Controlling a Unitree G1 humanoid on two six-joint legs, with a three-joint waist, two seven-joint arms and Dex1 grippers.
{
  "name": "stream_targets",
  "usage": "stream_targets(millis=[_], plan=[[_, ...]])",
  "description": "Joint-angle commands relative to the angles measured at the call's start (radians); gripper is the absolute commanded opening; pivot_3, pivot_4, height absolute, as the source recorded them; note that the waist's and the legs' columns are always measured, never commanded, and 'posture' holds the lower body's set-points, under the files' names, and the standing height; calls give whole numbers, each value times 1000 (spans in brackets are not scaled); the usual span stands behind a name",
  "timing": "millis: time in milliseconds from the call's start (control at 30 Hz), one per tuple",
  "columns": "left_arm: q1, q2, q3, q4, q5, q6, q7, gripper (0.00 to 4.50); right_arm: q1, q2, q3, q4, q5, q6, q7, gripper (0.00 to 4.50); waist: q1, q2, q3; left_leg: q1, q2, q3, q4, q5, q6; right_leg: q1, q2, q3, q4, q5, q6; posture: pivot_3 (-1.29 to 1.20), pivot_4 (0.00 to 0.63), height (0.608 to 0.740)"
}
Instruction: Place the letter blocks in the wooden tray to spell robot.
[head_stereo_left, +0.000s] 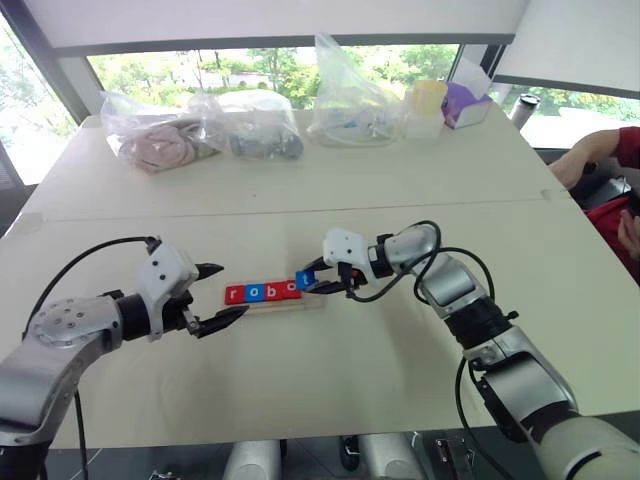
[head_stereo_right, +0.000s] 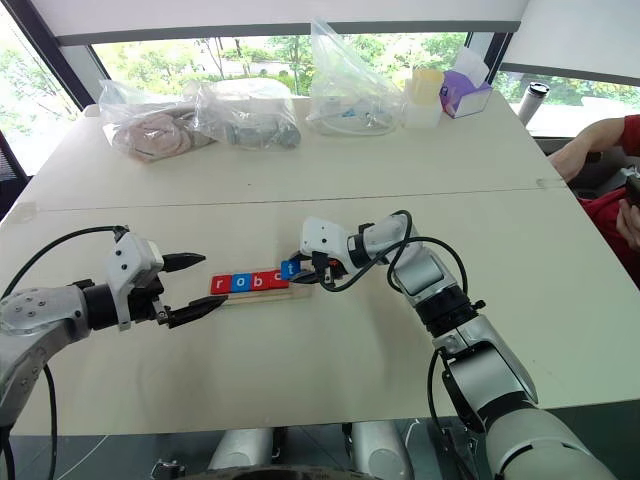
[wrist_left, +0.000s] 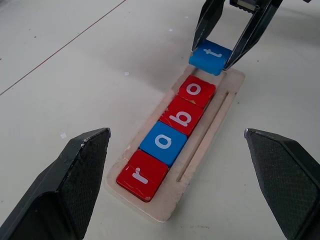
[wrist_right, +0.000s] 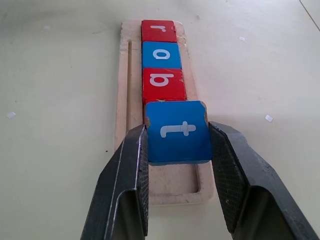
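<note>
The wooden tray (wrist_left: 202, 149) lies mid-table with four letter blocks in a row: red r (wrist_left: 142, 174), blue o (wrist_left: 163, 142), red b (wrist_left: 181, 115) and red o (wrist_left: 197, 91). My right gripper (head_stereo_left: 310, 277) is shut on the blue t block (wrist_right: 177, 131), holding it tilted just above the tray's right end, over the empty last slot. In the right wrist view the t block hides the second red o. My left gripper (head_stereo_left: 232, 290) stands open just left of the tray, with nothing between its fingers.
Several clear plastic bags (head_stereo_left: 250, 125) with cloth and other items lie along the table's far edge, beside a yellow-lidded container (head_stereo_left: 425, 108) and a purple box (head_stereo_left: 465, 105). A person's red-sleeved arm (head_stereo_left: 600, 150) rests at the table's right side.
</note>
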Motion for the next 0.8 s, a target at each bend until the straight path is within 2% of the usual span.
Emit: stream_targets(millis=[33,200,800], plan=[[-5,1,10,-15,-1,-9,2,4500,-9,-9,-17,-37,12,-12,3,1153,0,0,0,0,0,0,0,0,0,0,0,0,0,0,0,0,150,740],[-4,-3,6,-9,4,-16,4,4500,6,-48,0,-7,-18,-67,15,1153,0,0,0,0,0,0,0,0,0,0,0,0,0,0,0,0,150,740],[-14,-30,-22,19,46,-50,11,4500,-8,24,25,96,-56,-98,-32,1153,-1,0,0,0,0,0,0,0,0,0,0,0,0,0,0,0,150,740]])
